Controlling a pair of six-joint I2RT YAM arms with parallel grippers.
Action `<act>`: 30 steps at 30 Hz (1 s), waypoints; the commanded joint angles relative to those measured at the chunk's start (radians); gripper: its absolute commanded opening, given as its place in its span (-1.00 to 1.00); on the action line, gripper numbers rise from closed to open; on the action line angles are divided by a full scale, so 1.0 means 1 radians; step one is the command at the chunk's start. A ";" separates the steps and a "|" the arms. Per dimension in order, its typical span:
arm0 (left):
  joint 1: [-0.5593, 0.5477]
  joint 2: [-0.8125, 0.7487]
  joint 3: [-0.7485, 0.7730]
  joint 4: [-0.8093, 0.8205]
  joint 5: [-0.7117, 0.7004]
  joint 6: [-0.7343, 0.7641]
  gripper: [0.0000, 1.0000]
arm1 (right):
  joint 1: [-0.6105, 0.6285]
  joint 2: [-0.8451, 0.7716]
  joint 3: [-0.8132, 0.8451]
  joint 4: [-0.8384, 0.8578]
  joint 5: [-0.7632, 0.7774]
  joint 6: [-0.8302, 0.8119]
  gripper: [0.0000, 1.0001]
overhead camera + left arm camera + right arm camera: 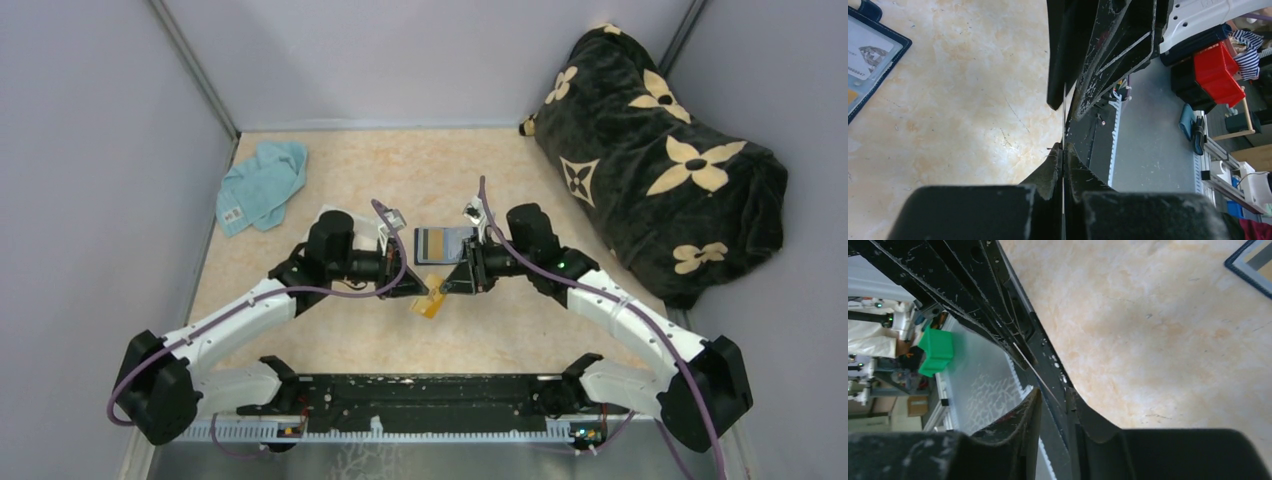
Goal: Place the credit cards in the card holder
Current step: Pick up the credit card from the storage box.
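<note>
Where the two arms meet over the middle of the table (520,330), an orange-yellow credit card (431,304) hangs between their tips, tilted and clear of the surface; the left gripper (418,288) is clamped on it, the card's thin edge pinched between its fingers (1050,170) in the left wrist view; the right gripper (447,285) stands narrowly parted, the card's edge running through the gap, contact there unclear; just behind them the navy card holder (443,243) lies open and flat on the table, greyish cards (432,243) showing in it; farther back, a teal cloth (262,185) lies by the left wall and a black flower-patterned blanket (660,160) fills the right corner.
</note>
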 commanded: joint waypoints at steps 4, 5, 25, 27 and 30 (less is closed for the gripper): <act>0.008 0.041 -0.026 0.121 -0.126 -0.133 -1.00 | -0.012 -0.083 -0.021 0.070 0.180 -0.023 -0.22; 0.008 0.048 -0.039 0.155 -0.143 -0.168 -1.00 | -0.012 -0.088 -0.033 0.077 0.200 -0.018 -0.21; 0.008 0.130 -0.226 0.734 -0.298 -0.652 -1.00 | -0.012 -0.126 -0.273 0.451 0.341 0.106 -0.20; 0.008 0.137 -0.227 0.734 -0.305 -0.651 -1.00 | -0.012 -0.125 -0.275 0.466 0.336 0.116 -0.19; 0.009 0.132 -0.234 0.719 -0.332 -0.638 -1.00 | -0.012 -0.134 -0.277 0.459 0.341 0.119 -0.20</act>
